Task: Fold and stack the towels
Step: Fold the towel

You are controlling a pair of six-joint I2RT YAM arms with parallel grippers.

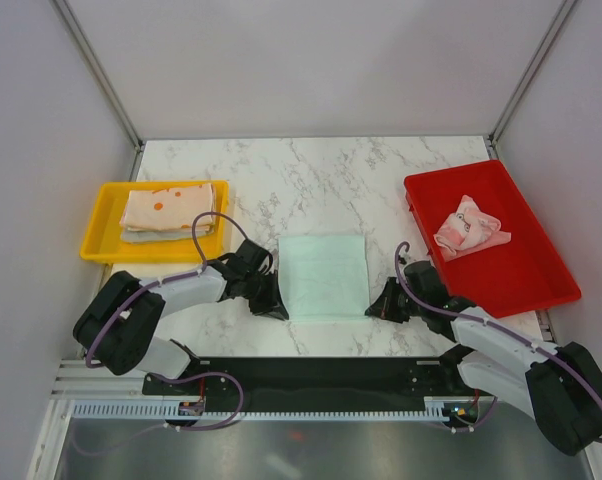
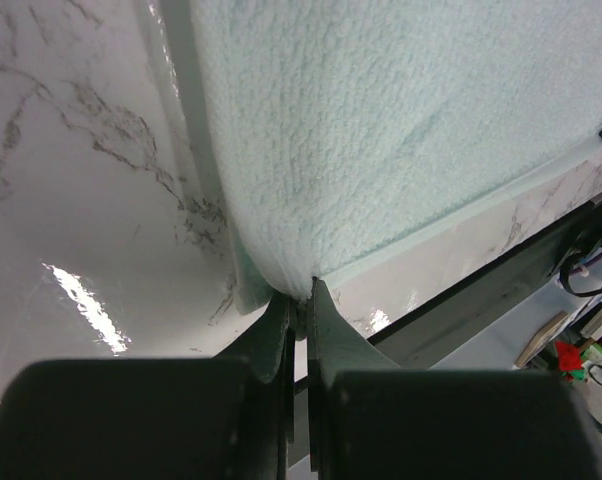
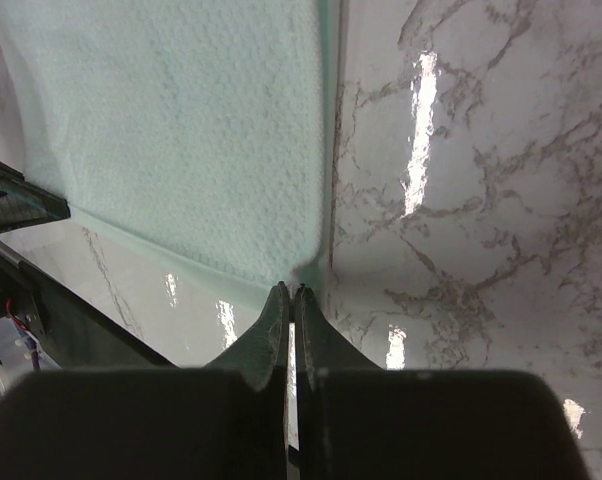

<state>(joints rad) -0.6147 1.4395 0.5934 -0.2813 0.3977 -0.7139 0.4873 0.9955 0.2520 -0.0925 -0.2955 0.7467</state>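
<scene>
A mint green towel (image 1: 326,275) lies spread flat in the middle of the marble table. My left gripper (image 1: 279,308) is shut on its near left corner, and the cloth (image 2: 401,130) rises into the pinched fingertips of that gripper (image 2: 301,292). At the near right corner my right gripper (image 1: 374,309) is shut too; in its wrist view the corner of the towel (image 3: 181,130) meets the closed tips of the gripper (image 3: 292,291). An orange printed towel (image 1: 166,210) lies folded on top of a grey-white one in the yellow tray. A pink patterned towel (image 1: 469,228) sits crumpled in the red tray.
The yellow tray (image 1: 94,222) stands at the left and the red tray (image 1: 526,275) at the right of the table. Grey walls close in the back and sides. A black rail (image 1: 321,375) with the arm bases runs along the near edge.
</scene>
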